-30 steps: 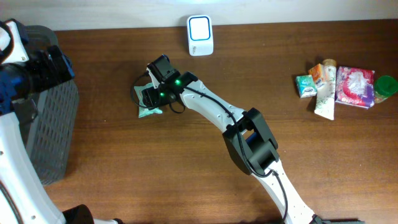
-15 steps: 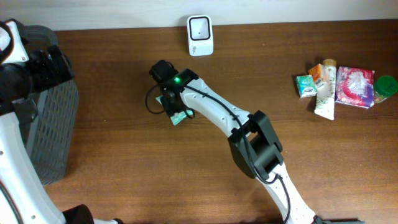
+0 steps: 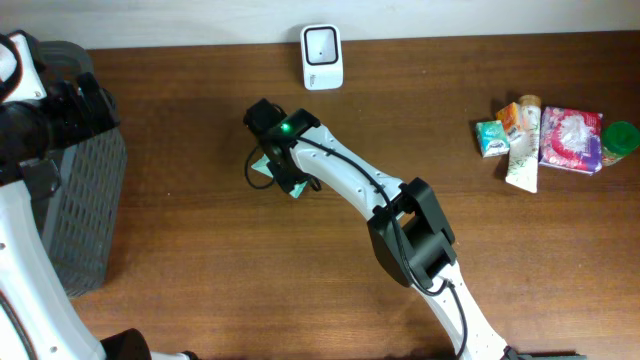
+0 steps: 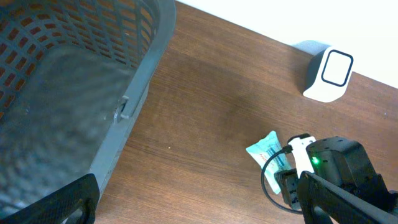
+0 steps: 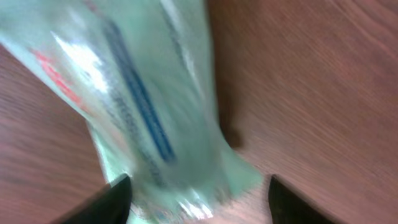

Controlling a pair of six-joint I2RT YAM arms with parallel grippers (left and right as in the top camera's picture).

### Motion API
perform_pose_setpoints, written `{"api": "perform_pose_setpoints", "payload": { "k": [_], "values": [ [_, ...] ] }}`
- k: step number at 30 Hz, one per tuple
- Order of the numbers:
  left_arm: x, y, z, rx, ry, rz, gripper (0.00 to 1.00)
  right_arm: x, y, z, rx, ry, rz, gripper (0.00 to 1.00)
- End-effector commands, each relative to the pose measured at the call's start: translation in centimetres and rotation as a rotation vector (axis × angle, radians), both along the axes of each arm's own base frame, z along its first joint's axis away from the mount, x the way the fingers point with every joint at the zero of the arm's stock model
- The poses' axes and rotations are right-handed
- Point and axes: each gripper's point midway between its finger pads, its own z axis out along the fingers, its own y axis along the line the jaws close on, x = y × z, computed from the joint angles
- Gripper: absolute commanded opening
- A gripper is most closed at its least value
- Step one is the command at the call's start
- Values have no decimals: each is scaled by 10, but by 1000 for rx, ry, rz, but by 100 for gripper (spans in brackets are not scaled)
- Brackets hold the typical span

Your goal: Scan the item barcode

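My right gripper (image 5: 198,200) pinches the green packet (image 5: 143,93) by one end, left of centre on the table, so I can present its barcode to the scanner (image 3: 322,57) at top centre. My left gripper (image 3: 80,105) hangs open by the basket (image 3: 90,200), idle.

This is looking like a mock shop checkout: a white box-shaped barcode scanner (image 3: 322,56) is standing beyond the right arm's jaws, a grey plastic mesh basket (image 3: 88,215) is sitting well to their left, and small packaged goods (image 3: 550,140) are lying heaped far to their right on the brown wooden surface (image 3: 200,285).
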Motion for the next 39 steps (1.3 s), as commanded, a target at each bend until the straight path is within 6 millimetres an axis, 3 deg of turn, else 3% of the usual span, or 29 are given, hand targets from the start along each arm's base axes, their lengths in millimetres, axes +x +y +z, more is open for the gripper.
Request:
{"api": "perform_pose_setpoints", "payload": {
  "k": [1,3,5,7,13,15,17,20,24,26,27,28,29,31,32,35,37,39],
  "values": [
    [-3,-2,7,3,-21,2,99,18,-17,37,-81,-111,-45,72],
    [-3,-2,7,3,-21,2,99,17,-12,57,-76,-127,-33,73],
    [-3,-2,7,3,-21,2,99,-10,22,49,-63,-58,243,73],
    [-3,-2,7,3,-20,2,99,-23,44,41,-89,-85,341,73],
    [-3,-2,7,3,-21,2,99,4,20,2,-303,-272,293,73],
    [-3,-2,7,3,-20,2,99,4,26,-1,-274,-268,299,72],
    [-3,-2,7,3,-21,2,99,-2,35,-9,-213,-234,313,67],
    [-3,-2,7,3,-21,2,99,-2,31,-17,-226,-240,310,53],
    [-3,-2,7,3,-21,2,99,6,35,-14,-217,-284,298,53],
    [-3,-2,7,3,-21,2,99,1,39,-18,-190,-254,309,52],
    [-3,-2,7,3,-20,2,99,-9,45,-22,-134,-196,325,49],
    [-3,-2,7,3,-21,2,99,-20,52,-21,-34,-105,296,35],
    [-3,-2,7,3,-21,2,99,-23,54,-16,28,-50,280,30],
    [-3,-2,7,3,-21,2,99,-24,55,6,173,64,238,31],
    [-3,-2,7,3,-21,2,99,-23,51,23,281,150,209,30],
    [-3,-2,7,3,-21,2,99,-19,25,45,552,368,100,20],
    [-3,-2,7,3,-20,2,99,-5,-6,45,598,410,10,20],
    [-3,-2,7,3,-20,2,99,8,-34,44,584,392,-20,29]
  ]
}}
